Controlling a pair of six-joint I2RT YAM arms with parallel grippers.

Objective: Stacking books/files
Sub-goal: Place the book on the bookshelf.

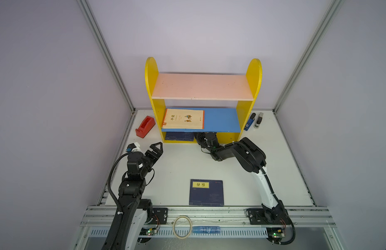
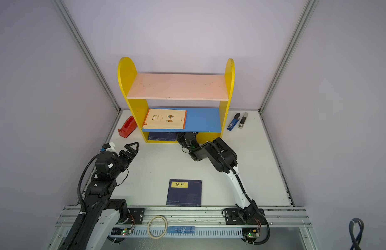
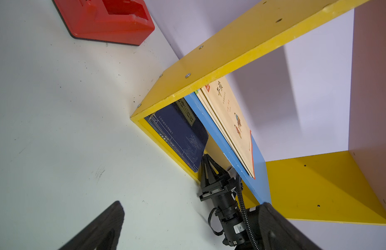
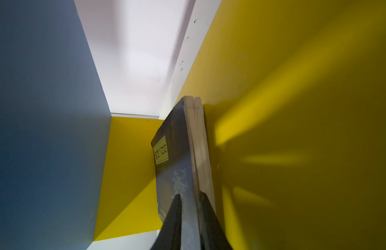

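Note:
A navy book [image 1: 206, 192] [image 2: 183, 192] with a yellow label lies flat near the table's front edge. Cream books [image 1: 183, 119] [image 2: 165, 118] [image 3: 231, 121] are stacked on the left of the blue middle shelf [image 1: 222, 120]. Two more navy books [image 1: 179, 136] [image 3: 181, 134] [image 4: 174, 155] lie stacked in the bottom compartment. My right gripper [image 1: 200, 137] [image 3: 206, 162] [image 4: 190, 198] reaches into that compartment, with its jaws closed over the upper book's near edge. My left gripper [image 1: 155, 151] [image 3: 192, 203] hovers wide open and empty, left of the shelf's front.
The yellow bookshelf [image 1: 152, 86] stands at the back with a bare pink top board [image 1: 202, 86]. A red tape dispenser [image 1: 145, 126] sits to its left. A blue stapler [image 1: 249, 122] and a grey one [image 1: 258, 120] lie to its right. A tape ring [image 1: 182, 226] rests on the front rail.

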